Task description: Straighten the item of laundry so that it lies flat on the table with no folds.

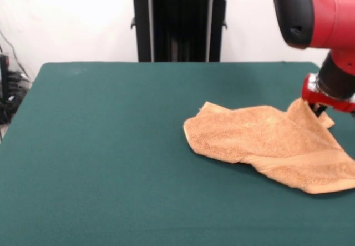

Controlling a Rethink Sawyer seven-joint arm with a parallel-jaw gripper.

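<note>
1. Front view: the towel [272, 146] lies crumpled, spreading out from beneath the end effector [319, 110]; it looks soft, light and limp.
2. The end effector meets its raised corner; whether it is gripping can't be told.
3. Best hold: an outer corner.
4. The green counter [100, 157] surrounds it.

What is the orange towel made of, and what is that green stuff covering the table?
The towel looks like soft terry cloth: its surface is nubbly and matte, with a flatter woven band near one edge. The table seems to be covered in felt-like cloth: dark green, even and dull, with no shine. The exact fibres can't be told from here.
</note>
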